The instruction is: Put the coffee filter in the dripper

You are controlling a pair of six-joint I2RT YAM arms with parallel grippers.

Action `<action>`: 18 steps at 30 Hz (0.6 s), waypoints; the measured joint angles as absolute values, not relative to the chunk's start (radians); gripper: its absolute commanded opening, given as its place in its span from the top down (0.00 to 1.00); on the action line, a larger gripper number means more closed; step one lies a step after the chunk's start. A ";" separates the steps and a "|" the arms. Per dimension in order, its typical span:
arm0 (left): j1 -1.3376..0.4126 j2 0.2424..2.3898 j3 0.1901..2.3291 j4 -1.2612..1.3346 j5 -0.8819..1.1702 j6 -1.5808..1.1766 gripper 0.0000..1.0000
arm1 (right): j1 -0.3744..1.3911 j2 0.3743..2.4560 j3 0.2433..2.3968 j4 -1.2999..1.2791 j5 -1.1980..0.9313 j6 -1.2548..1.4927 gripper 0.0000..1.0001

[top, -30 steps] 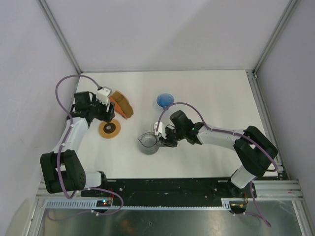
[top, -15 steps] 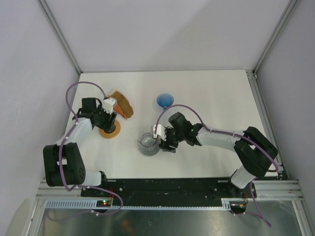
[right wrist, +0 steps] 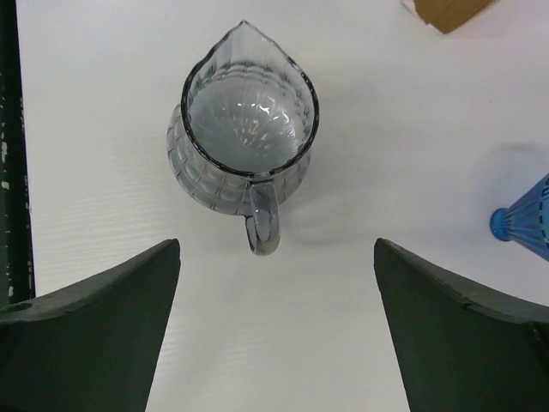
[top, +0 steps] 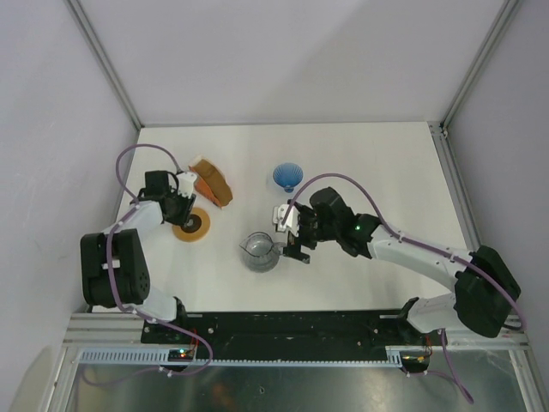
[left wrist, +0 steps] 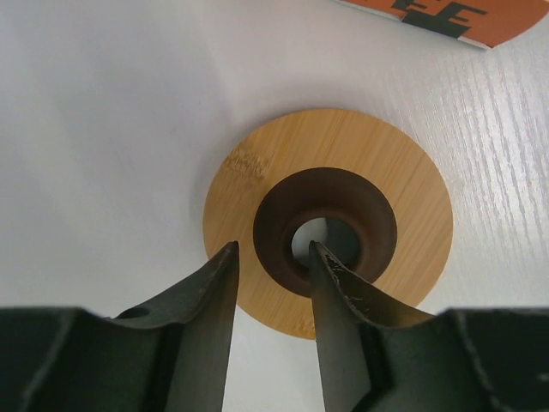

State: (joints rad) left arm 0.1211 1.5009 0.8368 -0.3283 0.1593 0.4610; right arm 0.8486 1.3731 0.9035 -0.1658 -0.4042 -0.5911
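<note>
The blue ribbed dripper [top: 288,176] stands on the white table, mouth up; its edge also shows as the dripper [right wrist: 525,220] at the right of the right wrist view. No loose coffee filter is in view. My left gripper [top: 184,212] hangs over a round bamboo ring [left wrist: 330,219]. The left gripper [left wrist: 272,249] is open but narrow, one finger in the ring's dark centre hole and the other outside its dark collar. My right gripper [top: 289,240] is wide open, just behind the handle of the glass carafe [right wrist: 249,129], holding nothing.
An orange packet [top: 212,182] of tan papers lies beyond the ring, near the left gripper; its corner shows as the packet [left wrist: 446,17]. The carafe [top: 259,251] stands near the table's middle front. Grey walls and metal frame posts close in the table.
The left gripper swung down onto the bamboo ring and narrowed around its collar. The right gripper opened wide, letting go of the carafe handle, and drew back a little.
</note>
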 measured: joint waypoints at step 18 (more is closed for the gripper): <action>0.118 1.612 0.879 -0.260 0.166 0.437 1.00 | 0.801 1.243 0.904 -0.173 -0.369 -0.510 0.01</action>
